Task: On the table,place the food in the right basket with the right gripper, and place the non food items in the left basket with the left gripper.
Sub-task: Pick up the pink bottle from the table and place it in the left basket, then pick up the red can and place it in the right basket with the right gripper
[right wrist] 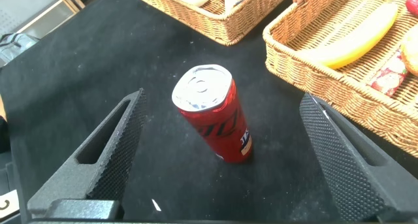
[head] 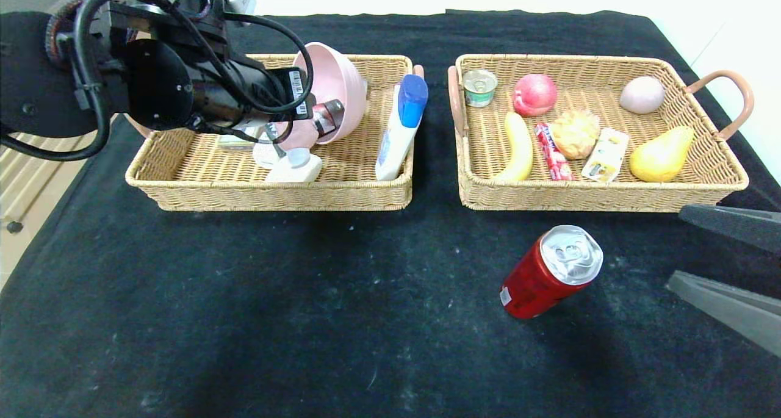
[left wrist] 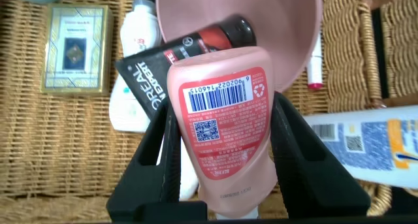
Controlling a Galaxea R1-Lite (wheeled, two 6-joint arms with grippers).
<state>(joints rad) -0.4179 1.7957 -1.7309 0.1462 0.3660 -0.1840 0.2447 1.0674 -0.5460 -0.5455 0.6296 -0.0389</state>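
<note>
Red can (head: pixel 545 274) with silver top, pink squeeze bottle (left wrist: pixel 225 116), tan wicker baskets (head: pixel 274 189), black table (head: pixel 305 314)

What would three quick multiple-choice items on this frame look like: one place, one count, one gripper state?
1. Where is the red drink can?
A. in the right basket
B. on the table in front of the right basket
C. in the left basket

2. How many bananas lie in the right basket?
A. none
B. one
C. three

3. What is the left gripper doing?
A. shut on the pink squeeze bottle
B. open and empty
C. shut on the can

Answers:
1 B, it stands on the black table.
2 B, a single banana.
3 A, its fingers clamp the pink squeeze bottle over the left basket.
</note>
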